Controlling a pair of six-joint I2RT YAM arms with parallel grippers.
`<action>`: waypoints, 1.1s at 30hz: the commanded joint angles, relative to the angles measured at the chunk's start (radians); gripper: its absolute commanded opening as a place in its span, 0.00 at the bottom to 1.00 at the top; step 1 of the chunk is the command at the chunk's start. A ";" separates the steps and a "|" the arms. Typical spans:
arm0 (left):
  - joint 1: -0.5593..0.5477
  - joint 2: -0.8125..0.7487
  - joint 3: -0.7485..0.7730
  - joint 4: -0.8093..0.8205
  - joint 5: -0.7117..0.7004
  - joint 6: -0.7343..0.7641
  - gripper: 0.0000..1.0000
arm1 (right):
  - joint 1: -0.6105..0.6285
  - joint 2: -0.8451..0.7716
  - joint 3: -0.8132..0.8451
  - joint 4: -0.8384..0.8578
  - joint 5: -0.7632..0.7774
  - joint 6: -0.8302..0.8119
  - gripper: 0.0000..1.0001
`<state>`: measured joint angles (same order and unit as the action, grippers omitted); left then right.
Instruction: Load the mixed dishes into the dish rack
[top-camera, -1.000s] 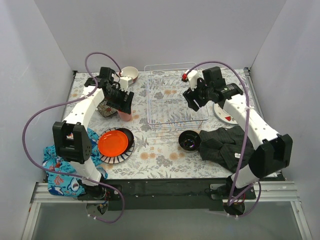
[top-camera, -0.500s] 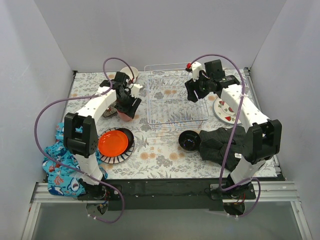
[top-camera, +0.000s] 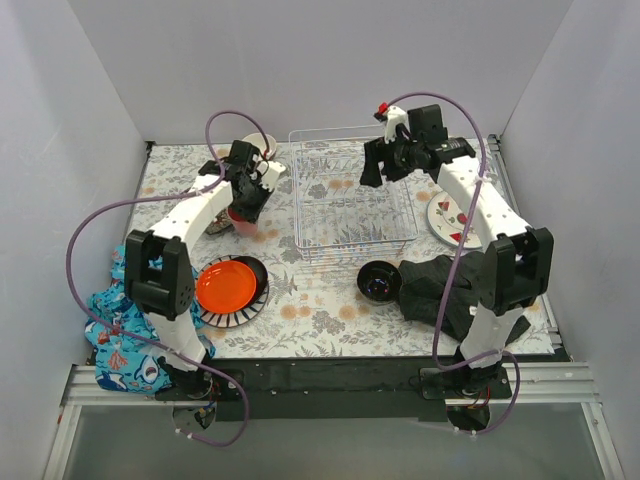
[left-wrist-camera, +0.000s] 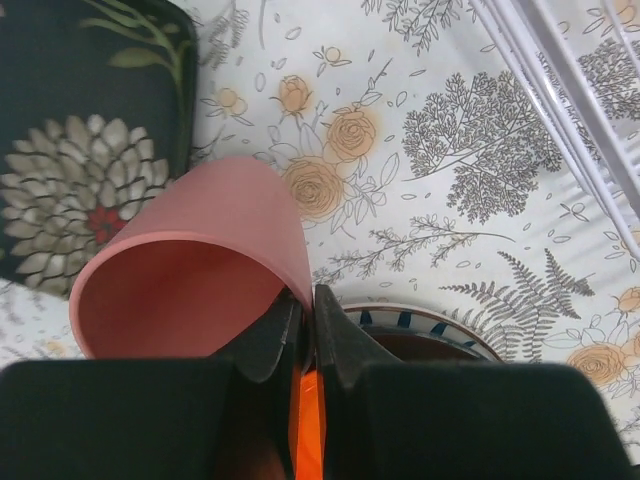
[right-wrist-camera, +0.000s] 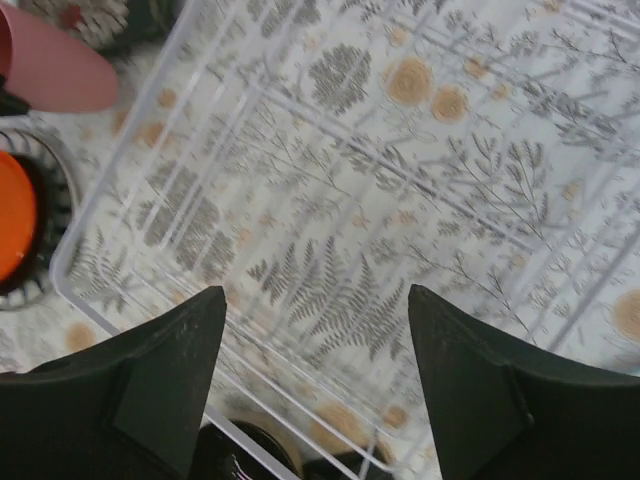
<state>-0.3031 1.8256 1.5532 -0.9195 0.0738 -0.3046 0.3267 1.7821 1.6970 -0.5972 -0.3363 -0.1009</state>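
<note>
Left gripper (left-wrist-camera: 305, 305) clenched on the rim wall of the smooth pink cup (left-wrist-camera: 200, 240). The cup hangs left of and beyond the jaws, mouth facing back toward the wrist, base pointing away, long axis roughly in line with the fingers. Right gripper (right-wrist-camera: 315, 300) spread wide, nothing between the jaws, rectangular thin white wire dish rack (top-camera: 355, 243) directly below them.

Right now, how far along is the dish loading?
Done: nothing; the white wire dish rack is empty. In hand: left gripper shut on the pink cup at its rim; right gripper open above the rack. Left: that cup, round orange plate, dark glossy bowl, white plate with red marks.
</note>
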 joint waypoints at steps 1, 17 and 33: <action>-0.010 -0.287 -0.132 0.344 -0.061 0.035 0.00 | -0.055 0.097 0.122 0.126 -0.383 0.352 0.86; -0.378 -0.411 -0.703 1.600 -0.339 0.741 0.00 | -0.109 0.290 0.115 0.665 -0.728 1.099 0.98; -0.513 -0.084 -0.654 1.975 -0.413 0.944 0.00 | -0.081 0.341 0.107 0.698 -0.690 1.224 0.98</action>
<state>-0.8082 1.7660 0.8528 0.9707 -0.3382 0.6178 0.2340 2.1017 1.7714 0.0669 -1.0237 1.1049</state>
